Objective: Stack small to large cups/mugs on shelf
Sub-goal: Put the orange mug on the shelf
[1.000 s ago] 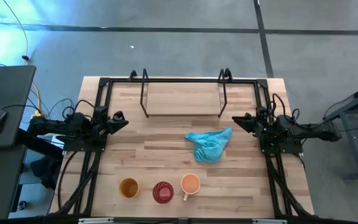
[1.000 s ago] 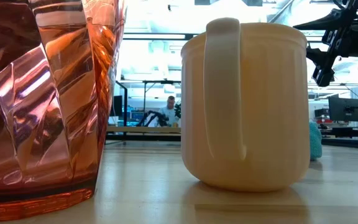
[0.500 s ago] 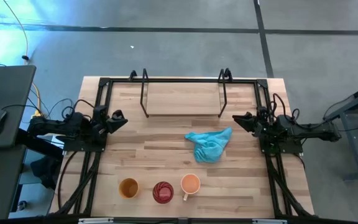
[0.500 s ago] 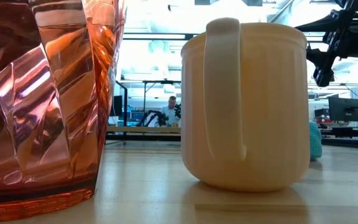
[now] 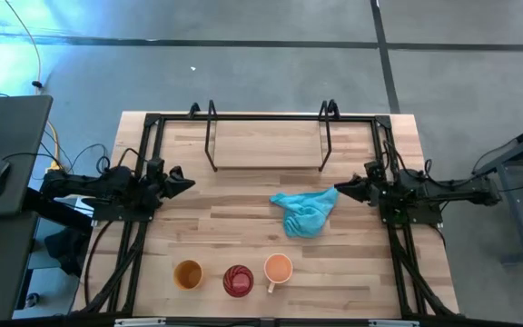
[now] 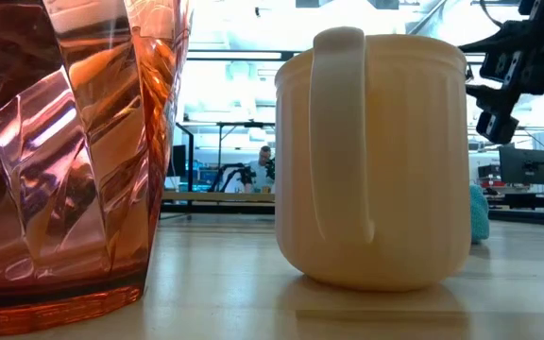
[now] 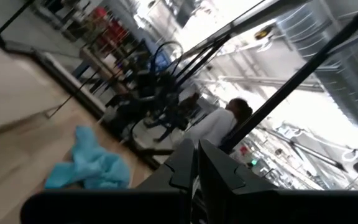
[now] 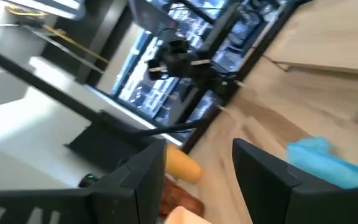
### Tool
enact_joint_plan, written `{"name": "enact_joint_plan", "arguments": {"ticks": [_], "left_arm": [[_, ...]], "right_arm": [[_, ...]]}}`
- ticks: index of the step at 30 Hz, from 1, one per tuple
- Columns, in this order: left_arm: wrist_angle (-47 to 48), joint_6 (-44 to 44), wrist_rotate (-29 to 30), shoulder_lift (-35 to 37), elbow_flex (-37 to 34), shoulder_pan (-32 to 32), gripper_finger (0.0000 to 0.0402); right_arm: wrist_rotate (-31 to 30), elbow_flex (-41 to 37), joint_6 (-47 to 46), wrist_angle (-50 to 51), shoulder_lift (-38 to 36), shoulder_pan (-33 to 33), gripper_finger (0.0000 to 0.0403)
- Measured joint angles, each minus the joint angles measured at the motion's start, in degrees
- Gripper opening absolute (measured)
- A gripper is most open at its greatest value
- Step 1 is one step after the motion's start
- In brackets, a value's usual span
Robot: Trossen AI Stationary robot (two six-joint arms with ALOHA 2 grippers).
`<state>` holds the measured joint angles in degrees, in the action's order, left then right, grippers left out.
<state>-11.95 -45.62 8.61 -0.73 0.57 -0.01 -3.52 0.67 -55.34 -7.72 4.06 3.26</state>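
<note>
Cups not yet touched, shelf [image 5: 266, 145] empty.
The spread right tool [image 5: 340, 191] was moving toward the turquoise cloth; the left tool [image 5: 186, 183] was pressed together.

Three cups [image 5: 237, 276] in a row before the shelf [image 5: 266, 143].

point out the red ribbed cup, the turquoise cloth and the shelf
red ribbed cup [image 5: 238, 281], high view, on its open top.
turquoise cloth [image 5: 305, 213], high view, middle of the crumpled fabric.
shelf [image 5: 266, 143], high view, bare wood board inside the black rod frame.
</note>
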Motion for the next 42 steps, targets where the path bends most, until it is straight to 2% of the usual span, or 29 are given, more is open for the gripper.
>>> {"name": "enact_joint_plan", "arguments": {"ticks": [7,14,18,23,27,30,34,38,42], "left_arm": [[2.7,-1.4,-1.7,0.0,0.0,0.0,0.0012],[4.7,-4.2,-2.2,0.0,0.0,0.0,0.0012],[4.9,-5.2,-2.1,0.0,0.0,0.0,0.0012],[4.9,-5.8,-1.6,0.0,0.0,0.0,0.0012],[4.9,-5.8,-0.9,0.0,0.0,0.0,0.0012],[4.9,-5.8,-0.4,0.0,0.0,0.0,0.0012],[4.2,-5.7,-0.9,0.0,0.0,0.0,0.0012],[-1.3,-3.6,-4.8,0.0,0.0,0.0,0.0012],[-6.0,-0.9,-6.2,0.0,0.0,0.0,0.0012]], "right_arm": [[0.6,0.0,2.8,-16.1,9.1,3.6,0.0177],[1.4,0.7,6.9,-15.7,18.4,7.8,0.0177],[-0.9,6.9,17.1,-10.5,24.7,9.2,0.0177],[-3.9,20.6,32.2,1.0,33.5,10.3,0.0177],[-6.4,31.1,38.8,9.7,40.2,10.4,0.0177],[-7.0,37.2,40.2,13.0,44.6,10.3,0.0177],[-7.0,43.8,37.2,17.0,49.4,10.3,0.0177],[-7.0,49.7,37.0,24.4,53.2,10.3,0.0177],[-7.0,53.8,37.1,28.9,56.5,10.3,0.0177]]}}
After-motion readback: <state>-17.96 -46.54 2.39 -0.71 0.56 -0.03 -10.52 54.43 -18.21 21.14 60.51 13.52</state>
